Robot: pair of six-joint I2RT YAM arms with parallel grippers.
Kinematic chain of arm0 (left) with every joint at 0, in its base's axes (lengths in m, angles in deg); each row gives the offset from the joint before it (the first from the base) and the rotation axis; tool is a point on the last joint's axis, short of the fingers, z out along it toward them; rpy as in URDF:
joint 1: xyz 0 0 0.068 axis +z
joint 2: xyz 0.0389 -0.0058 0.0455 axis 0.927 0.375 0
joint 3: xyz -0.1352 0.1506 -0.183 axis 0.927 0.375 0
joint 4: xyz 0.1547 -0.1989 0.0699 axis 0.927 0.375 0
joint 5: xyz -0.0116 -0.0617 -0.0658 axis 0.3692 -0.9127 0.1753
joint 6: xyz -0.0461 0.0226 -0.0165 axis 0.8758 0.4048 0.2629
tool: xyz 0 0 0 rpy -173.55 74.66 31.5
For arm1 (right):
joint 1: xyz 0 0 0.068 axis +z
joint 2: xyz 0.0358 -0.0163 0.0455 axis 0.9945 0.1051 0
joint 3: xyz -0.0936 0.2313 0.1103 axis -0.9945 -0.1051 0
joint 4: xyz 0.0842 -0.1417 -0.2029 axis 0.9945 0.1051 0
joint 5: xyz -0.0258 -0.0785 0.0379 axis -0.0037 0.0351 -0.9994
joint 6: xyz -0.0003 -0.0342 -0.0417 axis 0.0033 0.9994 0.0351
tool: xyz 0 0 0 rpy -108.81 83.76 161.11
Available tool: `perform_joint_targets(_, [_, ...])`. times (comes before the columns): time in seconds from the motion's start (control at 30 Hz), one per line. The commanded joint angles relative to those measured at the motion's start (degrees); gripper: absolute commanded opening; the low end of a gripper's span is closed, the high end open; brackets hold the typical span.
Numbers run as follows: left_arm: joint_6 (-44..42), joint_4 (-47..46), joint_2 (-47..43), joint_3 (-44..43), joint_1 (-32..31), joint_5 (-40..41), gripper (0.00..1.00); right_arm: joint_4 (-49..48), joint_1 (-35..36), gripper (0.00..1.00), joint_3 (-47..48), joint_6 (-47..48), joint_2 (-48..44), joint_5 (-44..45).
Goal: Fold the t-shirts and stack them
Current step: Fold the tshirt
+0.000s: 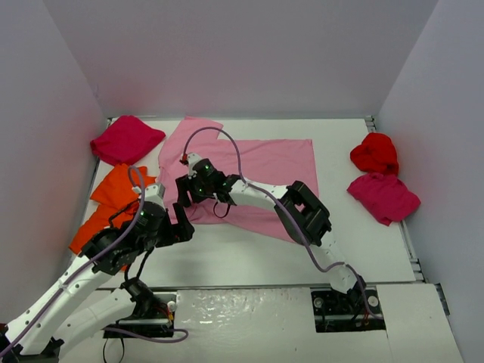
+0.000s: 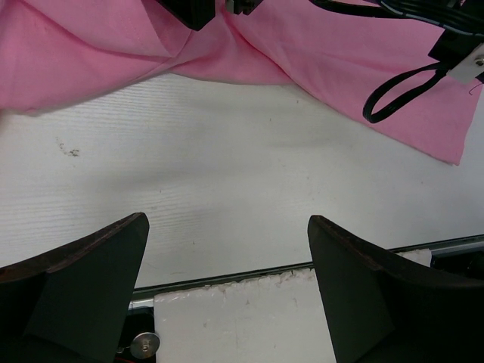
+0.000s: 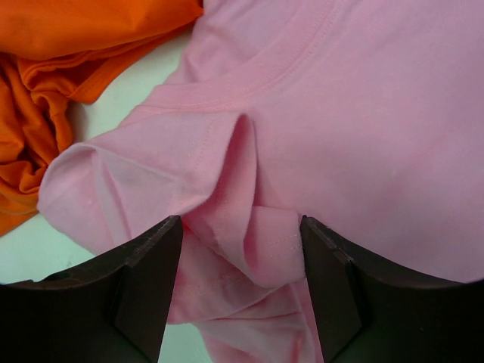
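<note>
A light pink t-shirt (image 1: 265,170) lies spread across the middle of the table, its near left part bunched. My right gripper (image 1: 193,189) hovers low over that bunch. In the right wrist view it (image 3: 242,227) stands open, with a raised fold of the pink t-shirt (image 3: 249,219) between the jaws, close to the right finger (image 3: 333,295). My left gripper (image 1: 178,227) is open just in front of the shirt's near hem (image 2: 227,72), over bare table, with nothing between its fingers (image 2: 227,223).
An orange t-shirt (image 1: 113,200) lies crumpled at the left, touching the pink one (image 3: 68,45). A magenta t-shirt (image 1: 125,140) sits at the back left, another (image 1: 382,197) at the right with a red one (image 1: 374,153) behind it. Grey walls enclose three sides.
</note>
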Motion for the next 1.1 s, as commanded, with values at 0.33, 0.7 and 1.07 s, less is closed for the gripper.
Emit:
perform_joint_targets(0.33, [0.42, -0.71, -0.30, -3.21, -0.31, 1.48, 0.84, -2.41, -1.35, 0.59, 13.29, -0.36, 5.23, -5.71])
perform_joint_targets(0.7, [0.35, -0.56, -0.13, -2.70, -0.22, 1.53, 0.84, -2.47, -2.29, 0.52, 15.80, -2.19, 7.87, -7.75])
perform_joint_targets(1.07, [-0.02, -1.30, 0.49, -2.54, -0.22, 1.74, 0.84, -2.10, -1.32, 0.51, 13.53, -2.87, 4.43, -8.32])
